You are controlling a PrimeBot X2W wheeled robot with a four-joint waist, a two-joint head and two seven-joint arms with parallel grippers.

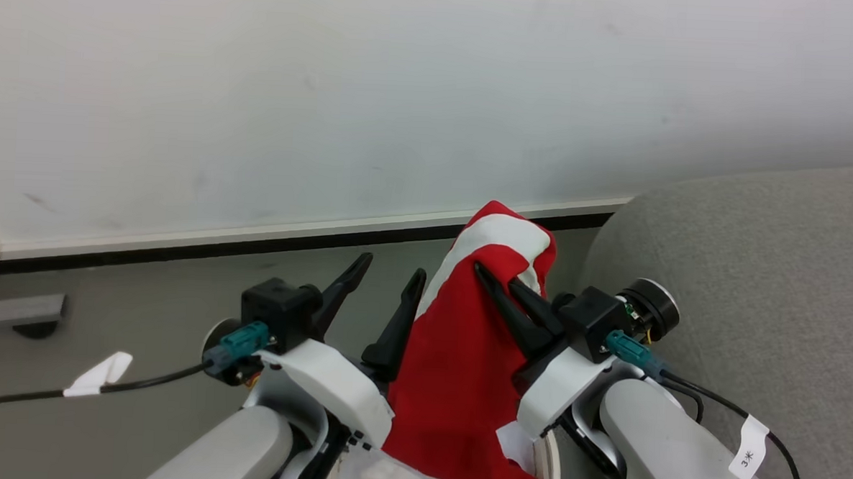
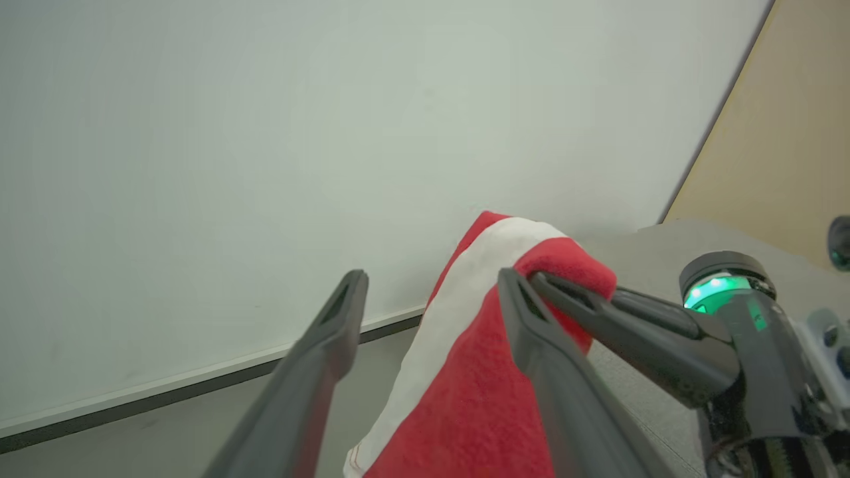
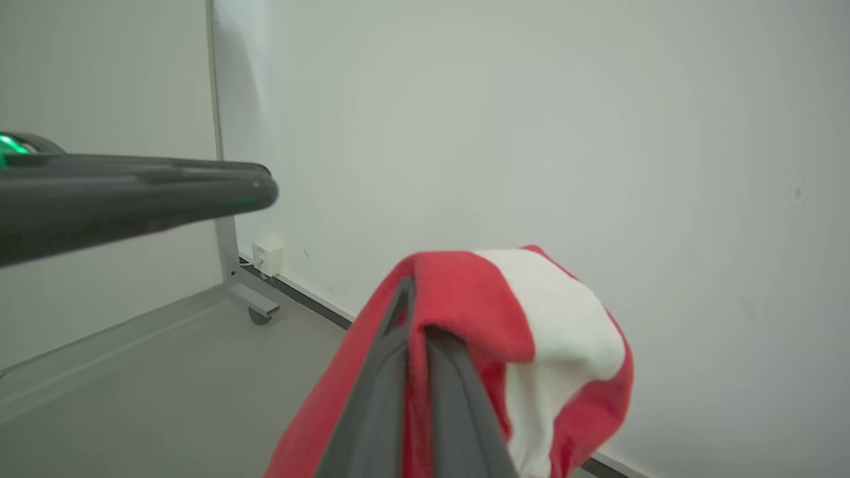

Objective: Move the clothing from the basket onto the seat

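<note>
Clothing (image 1: 457, 356) hanging in the air, left of seat (image 1: 756, 268).
Pinched at top fold by clenched right jaws; released left jaws just beside.

I read the clothing (image 1: 457, 356) as soft, matt, fleecy cloth, the seat (image 1: 756, 283) as coarse woven fabric, and the wall (image 1: 404, 87) as smooth and matt.

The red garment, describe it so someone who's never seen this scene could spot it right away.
Start at the pale wall and the grey seat at the right. Left of the seat hangs the clothing, pinched in the right pincer. It is the one bright red thing, white-banded near its top.
</note>
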